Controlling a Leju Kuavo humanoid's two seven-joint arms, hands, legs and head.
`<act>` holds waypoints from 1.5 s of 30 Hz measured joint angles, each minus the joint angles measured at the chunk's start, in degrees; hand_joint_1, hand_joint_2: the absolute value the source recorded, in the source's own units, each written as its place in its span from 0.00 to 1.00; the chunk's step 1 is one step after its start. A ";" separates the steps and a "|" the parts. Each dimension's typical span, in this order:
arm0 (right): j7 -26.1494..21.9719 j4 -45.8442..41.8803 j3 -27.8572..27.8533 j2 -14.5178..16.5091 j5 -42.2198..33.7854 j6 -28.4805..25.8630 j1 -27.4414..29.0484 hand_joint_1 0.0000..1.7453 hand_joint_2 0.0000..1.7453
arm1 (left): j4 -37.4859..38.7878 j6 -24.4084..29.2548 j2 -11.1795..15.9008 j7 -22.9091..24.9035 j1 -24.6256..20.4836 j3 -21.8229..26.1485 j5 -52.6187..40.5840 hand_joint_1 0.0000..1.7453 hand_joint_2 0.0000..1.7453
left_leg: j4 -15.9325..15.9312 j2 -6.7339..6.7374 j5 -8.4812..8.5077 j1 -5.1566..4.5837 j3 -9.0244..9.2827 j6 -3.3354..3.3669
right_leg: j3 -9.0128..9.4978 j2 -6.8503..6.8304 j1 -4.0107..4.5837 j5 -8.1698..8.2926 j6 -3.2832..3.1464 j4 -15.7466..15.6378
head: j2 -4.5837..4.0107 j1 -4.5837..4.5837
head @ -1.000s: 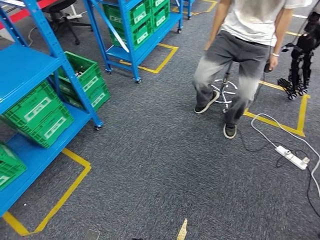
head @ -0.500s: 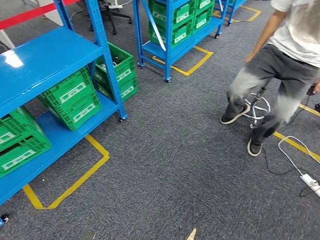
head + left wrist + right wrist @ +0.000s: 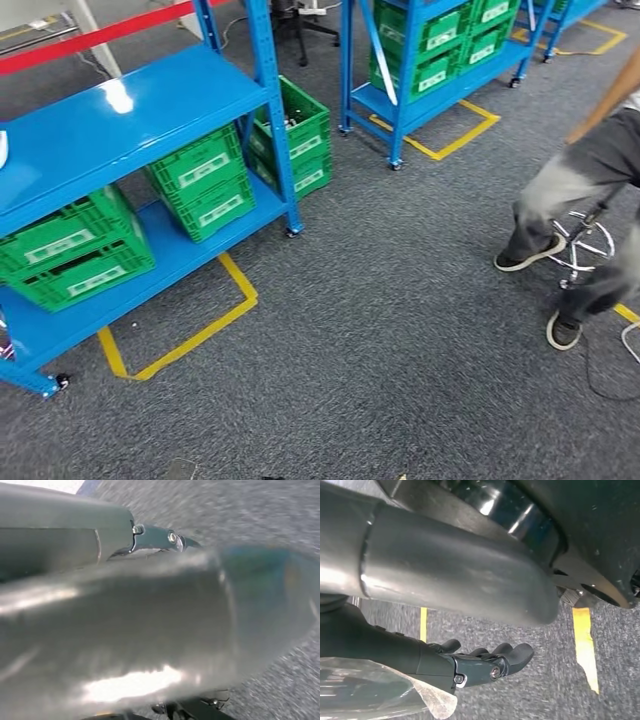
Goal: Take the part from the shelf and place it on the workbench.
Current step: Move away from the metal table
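A blue shelf (image 3: pixel 113 110) stands at the left in the head view, with green crates (image 3: pixel 204 182) on its lower level. At the left edge of its bare top board a small white thing (image 3: pixel 2 148) is cut off by the frame; I cannot tell what it is. My left hand (image 3: pixel 158 536) hangs over grey carpet, blurred, with a dark finger stretched out beside the thick silver thumb and nothing seen in it. My right hand (image 3: pixel 490 662) hangs with its dark fingers slightly curled and close together, holding nothing.
A second blue shelf (image 3: pixel 400 100) with green crates stands further back. A person (image 3: pixel 573 185) sits on a stool (image 3: pixel 585 240) at the right. Yellow floor tape (image 3: pixel 181 340) marks the shelf bay. A red barrier (image 3: pixel 98 35) runs behind. Grey carpet lies between.
The camera has swung left: the near shelf and crates now sit further right and fuller in the picture. The person has slid to the right edge, and the power strip has left the picture.
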 joint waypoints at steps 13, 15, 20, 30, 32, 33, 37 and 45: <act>0.04 0.00 0.02 -0.05 0.39 0.54 -0.68 0.00 0.00 | 0.05 0.06 0.01 0.26 0.06 0.15 -0.09 0.00 0.00 | -16.51 0.37 6.93 -0.55 7.89 3.29 | -3.90 1.60 0.27 -6.78 2.70 10.53 | 0.00 0.68; 0.04 0.00 0.01 -0.08 0.42 0.57 -0.48 0.00 0.00 | 0.08 0.03 -0.07 -0.02 0.06 0.20 -0.08 0.00 0.00 | -16.48 -1.28 6.91 -0.53 7.95 3.33 | -6.94 2.10 0.24 -7.28 2.88 15.20 | 0.00 0.69; -0.14 0.03 -0.01 -0.13 0.20 0.59 -0.30 0.00 0.00 | 0.14 -0.26 -0.19 -1.40 0.02 0.38 -0.03 0.00 0.00 | -15.67 -5.24 6.44 -0.34 7.87 2.35 | -2.15 5.86 -0.40 0.84 2.81 1.94 | 0.00 0.69; -1.44 0.07 -0.08 -0.20 0.71 -1.27 -0.20 0.00 0.00 | 0.16 0.99 0.10 -1.37 -0.24 0.87 -0.61 0.00 0.00 | -0.36 -0.07 -0.28 -0.05 0.25 -0.19 | -0.28 0.08 -0.02 0.38 0.14 0.09 | 0.00 -0.09; -1.46 0.07 -0.09 -0.20 0.78 -1.27 -0.35 0.00 0.00 | 0.16 1.01 0.15 -1.17 -0.11 0.89 -0.81 0.00 0.00 | -2.79 0.34 2.13 -0.06 1.55 0.08 | 0.02 -1.39 0.07 0.12 0.18 0.09 | 0.00 -0.10; -1.48 0.07 -0.09 -0.20 0.79 -1.27 -0.42 0.00 0.00 | 0.16 1.02 0.19 -1.10 -0.09 0.90 -0.87 0.00 0.00 | -6.50 1.25 4.17 -0.23 3.45 0.45 | 0.26 -2.07 0.11 -0.05 0.26 0.09 | 0.00 -0.11; -1.51 0.07 -0.10 -0.20 0.81 -1.31 -0.55 0.00 0.00 | 0.16 1.02 0.27 -0.64 -0.50 0.91 -1.03 0.00 0.00 | -15.13 4.86 6.22 -1.51 7.40 1.88 | 0.99 -4.78 0.59 -0.77 1.36 -0.06 | 0.00 -0.07; -1.04 0.04 -0.12 -0.15 1.19 -1.62 -0.74 0.00 0.00 | 0.19 0.15 0.17 2.64 -0.45 0.95 -1.68 0.00 0.00 | -16.37 -1.00 6.89 -0.69 7.96 3.39 | -6.35 1.95 0.19 -7.40 2.83 14.53 | 0.00 0.36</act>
